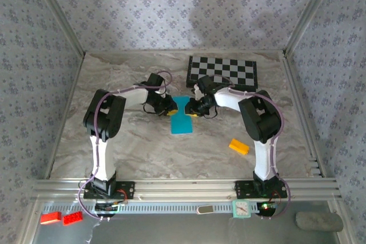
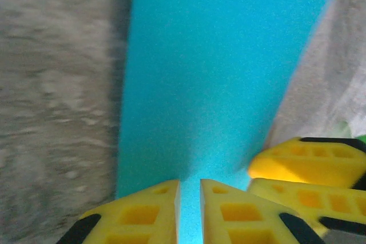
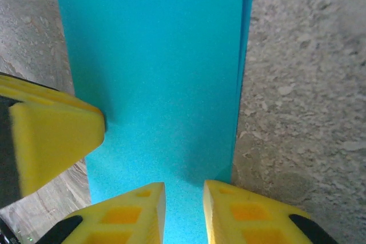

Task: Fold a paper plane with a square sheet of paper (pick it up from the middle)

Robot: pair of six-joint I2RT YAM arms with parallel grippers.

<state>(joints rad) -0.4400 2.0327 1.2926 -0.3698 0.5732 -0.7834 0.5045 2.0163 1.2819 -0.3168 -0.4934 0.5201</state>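
1. Locate the square sheet of paper [image 1: 183,119]. It lies flat near the middle of the table [image 1: 131,141], folded into a narrow strip.
2. Check the left gripper [image 1: 169,111]. It sits about midway along the strip, on the left edge. In the left wrist view its jaws stand over the paper with a thin slit between them.
3. Check the right gripper [image 1: 193,108]. It sits opposite, on the right edge, jaws slightly wider apart over the paper.
4. You cannot tell whether either pair of jaws is grasping the sheet or merely resting on it.
5. Count: one sheet, one chessboard [image 1: 223,72], one yellow-orange block [image 1: 239,146], two red bricks [image 1: 51,217] on the near rail.
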